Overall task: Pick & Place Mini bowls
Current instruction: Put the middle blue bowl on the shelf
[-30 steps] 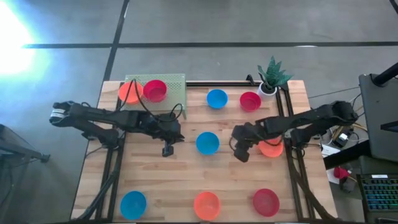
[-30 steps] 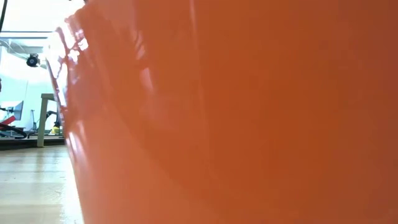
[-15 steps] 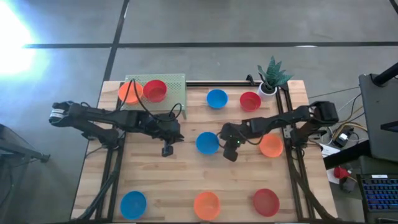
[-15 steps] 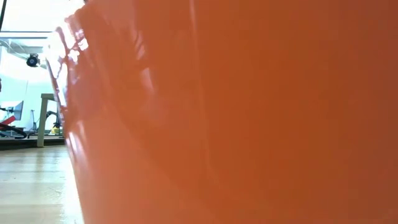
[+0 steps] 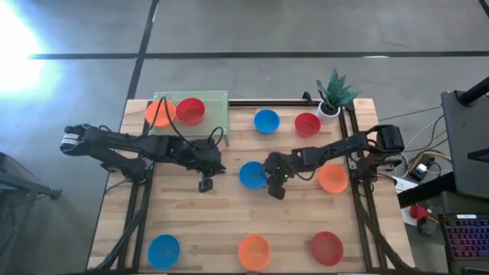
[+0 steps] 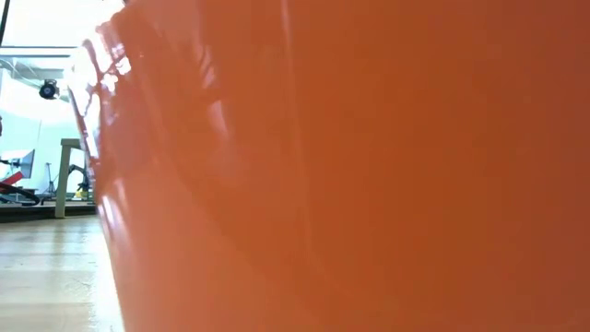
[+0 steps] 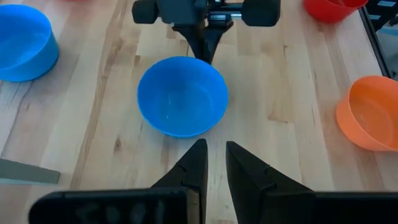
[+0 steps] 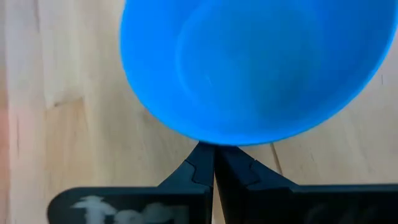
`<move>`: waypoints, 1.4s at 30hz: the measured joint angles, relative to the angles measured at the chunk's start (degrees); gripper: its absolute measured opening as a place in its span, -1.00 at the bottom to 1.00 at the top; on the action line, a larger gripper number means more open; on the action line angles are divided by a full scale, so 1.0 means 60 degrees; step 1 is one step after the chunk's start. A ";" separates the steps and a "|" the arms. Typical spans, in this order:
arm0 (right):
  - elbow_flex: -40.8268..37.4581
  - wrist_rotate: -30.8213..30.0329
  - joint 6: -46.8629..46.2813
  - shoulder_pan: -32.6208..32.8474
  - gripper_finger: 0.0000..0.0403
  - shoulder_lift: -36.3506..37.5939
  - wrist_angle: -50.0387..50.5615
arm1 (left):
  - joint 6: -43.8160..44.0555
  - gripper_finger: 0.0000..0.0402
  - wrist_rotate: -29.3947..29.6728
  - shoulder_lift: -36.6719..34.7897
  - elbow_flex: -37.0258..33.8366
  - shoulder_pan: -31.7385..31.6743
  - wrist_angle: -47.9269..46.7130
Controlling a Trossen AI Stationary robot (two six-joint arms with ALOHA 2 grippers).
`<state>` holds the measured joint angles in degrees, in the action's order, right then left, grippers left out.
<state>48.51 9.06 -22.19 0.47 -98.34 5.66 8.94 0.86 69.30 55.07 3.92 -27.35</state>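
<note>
High view: the middle blue bowl (image 5: 251, 175) sits at the centre of the wooden table (image 5: 229, 221). The right gripper (image 5: 276, 186) is just beside its right rim; the left gripper (image 5: 206, 183) waits near it on the other side. Other bowls stand along the far and near edges, and an orange bowl (image 5: 334, 179) lies right of the right gripper.

Low view: an orange bowl wall (image 6: 369, 184) fills nearly everything; no gripper is visible.

Left wrist view: the left fingers (image 7: 196, 168) stand slightly apart, holding nothing, short of the blue bowl (image 7: 182, 95). The right gripper (image 7: 205, 46) touches its opposite rim.

Right wrist view: the right fingers (image 8: 202, 163) are pressed together, tips at the blue bowl's (image 8: 249, 62) rim.
</note>
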 joint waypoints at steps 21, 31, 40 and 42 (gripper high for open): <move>0.0004 -0.0982 0.0994 0.0000 -0.96 0.2343 0.1921 | 0.0542 -0.75 0.0379 0.0169 -0.0004 -0.0015 -0.0213; 0.0000 -0.1301 0.1059 0.0004 -0.96 0.4795 0.2265 | 0.1043 -0.75 0.0971 0.1185 -0.0004 -0.0031 0.0021; 0.0004 -0.1297 0.1324 0.0003 -0.96 0.6219 0.2321 | 0.2004 -0.75 0.1701 0.2305 -0.0004 -0.0138 0.0281; 0.0004 -0.1297 0.1463 0.0004 -0.96 0.6443 0.2305 | 0.2734 -0.75 0.1701 0.2538 0.0002 -0.0194 0.0552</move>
<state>48.53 1.28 -13.41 0.49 -59.69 19.50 25.34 11.07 84.53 55.08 2.76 -24.04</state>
